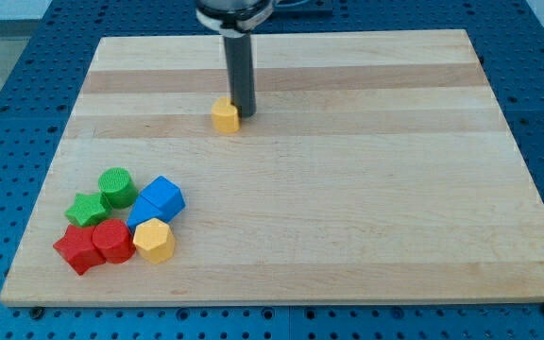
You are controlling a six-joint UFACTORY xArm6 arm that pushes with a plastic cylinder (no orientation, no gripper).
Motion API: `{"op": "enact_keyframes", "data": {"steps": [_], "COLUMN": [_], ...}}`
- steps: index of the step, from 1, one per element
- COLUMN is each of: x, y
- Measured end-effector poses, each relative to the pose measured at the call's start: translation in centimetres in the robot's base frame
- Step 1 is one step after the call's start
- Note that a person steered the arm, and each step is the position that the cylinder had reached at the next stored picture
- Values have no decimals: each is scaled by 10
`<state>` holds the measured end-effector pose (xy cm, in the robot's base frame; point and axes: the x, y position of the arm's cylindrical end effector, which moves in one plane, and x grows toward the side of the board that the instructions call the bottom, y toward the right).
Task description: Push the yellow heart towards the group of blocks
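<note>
The yellow heart [225, 116] lies on the wooden board [348, 189] in the upper middle of the view. My tip [245, 114] stands right against the heart's right side, touching or nearly touching it. The group of blocks sits at the board's lower left: a green cylinder [116, 186], a green star [87, 210], a blue block [164, 197] with a second blue block [144, 214] beside it, a red star [76, 247], a red cylinder [113, 240] and a yellow hexagon [154, 240]. The heart is far up and to the right of the group.
The board lies on a blue perforated table [8, 57]. The arm's dark rod [240, 66] comes down from the view's top centre.
</note>
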<state>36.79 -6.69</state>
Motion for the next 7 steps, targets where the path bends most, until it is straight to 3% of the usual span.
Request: {"op": "enact_keyframes", "data": {"steps": [4,7], "x": [36,36], "y": [-103,-130]}}
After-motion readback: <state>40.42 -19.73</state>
